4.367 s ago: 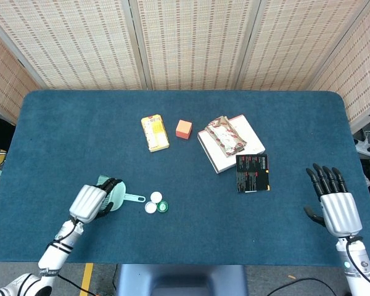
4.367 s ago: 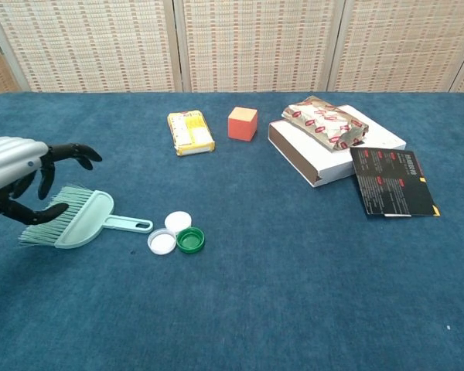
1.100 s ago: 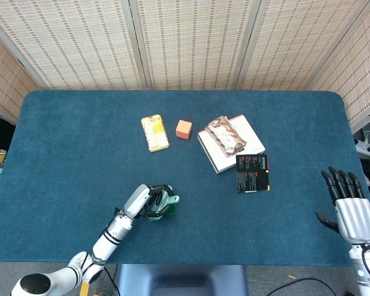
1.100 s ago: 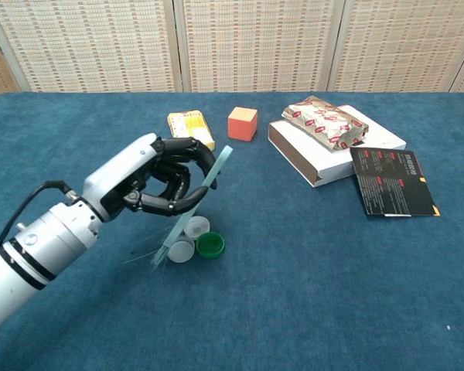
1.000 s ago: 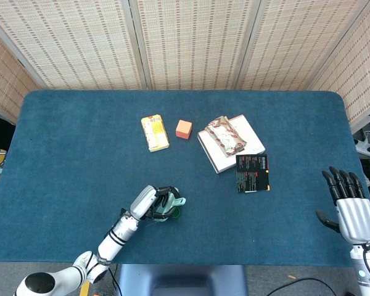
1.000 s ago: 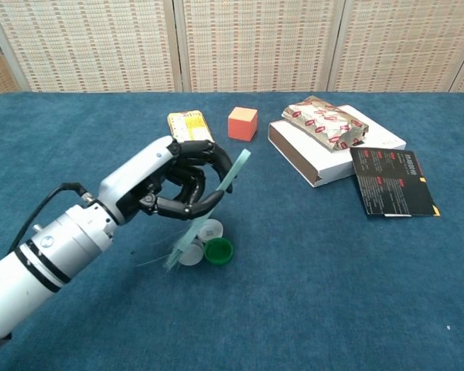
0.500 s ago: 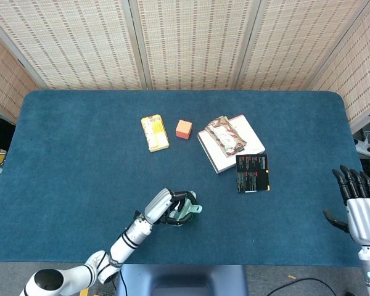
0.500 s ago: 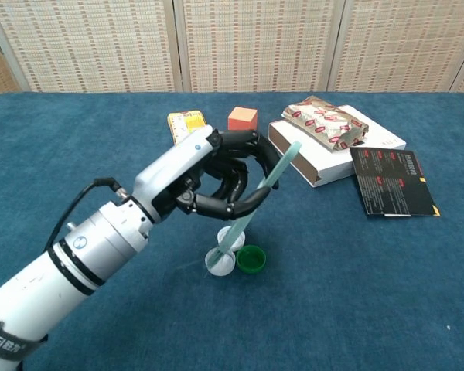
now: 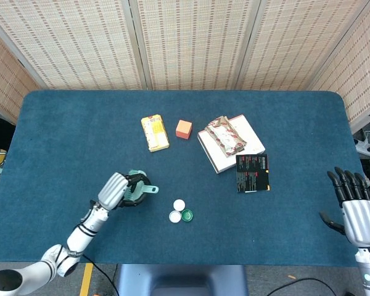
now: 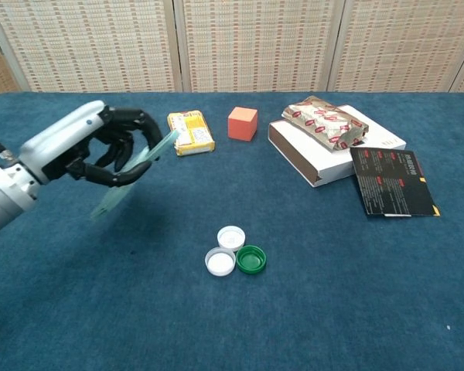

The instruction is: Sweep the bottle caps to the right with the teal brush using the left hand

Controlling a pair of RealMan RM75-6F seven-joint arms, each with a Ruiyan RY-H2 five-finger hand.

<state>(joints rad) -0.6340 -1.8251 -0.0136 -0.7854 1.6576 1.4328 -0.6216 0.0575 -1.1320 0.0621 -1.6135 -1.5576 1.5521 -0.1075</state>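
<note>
Two white bottle caps (image 9: 177, 210) (image 10: 226, 249) and a green cap (image 9: 187, 215) (image 10: 251, 259) lie touching in a cluster on the blue table near its front middle. My left hand (image 9: 116, 189) (image 10: 100, 147) grips the teal brush (image 9: 140, 190) (image 10: 131, 174), lifted off the table and well left of the caps. The brush looks blurred in the chest view. At the far right edge my right hand (image 9: 355, 206) rests with its fingers spread and nothing in it; only the head view shows it.
Behind the caps lie a yellow packet (image 9: 154, 132) (image 10: 190, 131), an orange cube (image 9: 184, 129) (image 10: 243, 123), a white box (image 9: 232, 143) (image 10: 330, 151) with a snack bag (image 9: 225, 135) (image 10: 325, 120) on top, and a black booklet (image 9: 252, 172) (image 10: 390, 182).
Over the last second my left hand swept the brush rightward, pushing the caps right, then lifted and drew back left with the brush. The caps stayed at their new spot.
</note>
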